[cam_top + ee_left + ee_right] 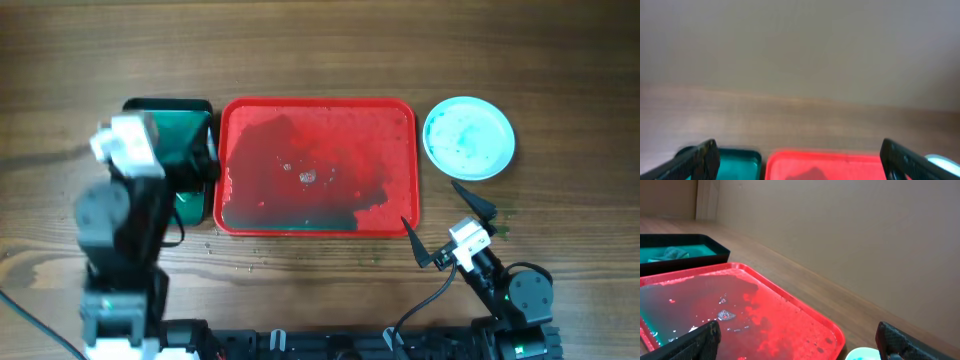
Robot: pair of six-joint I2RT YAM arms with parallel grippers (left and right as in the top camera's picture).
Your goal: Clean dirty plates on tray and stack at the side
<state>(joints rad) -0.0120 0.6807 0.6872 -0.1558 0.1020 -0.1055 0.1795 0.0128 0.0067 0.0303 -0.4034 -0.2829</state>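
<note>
The red tray [385, 135] lies mid-table and holds only a film of dark, teal-tinged water and a few bubbles; no plate is on it. A white plate with an aqua rim and teal smears [469, 137] sits on the table right of the tray; I cannot tell whether others lie under it. My right gripper [447, 226] is open and empty near the tray's front right corner, below the plate. My left gripper [203, 160] is open and empty over the green tray. The wrist views show the red tray [830, 162] [790, 302] and the plate's edge [942, 161] [865, 355].
A dark green tray [170, 108] with teal water stands left of the red tray, partly hidden by my left arm. It also shows in the wrist views [740, 159] [700, 242], with a crumpled cloth in it. Small teal drips dot the wood near the front.
</note>
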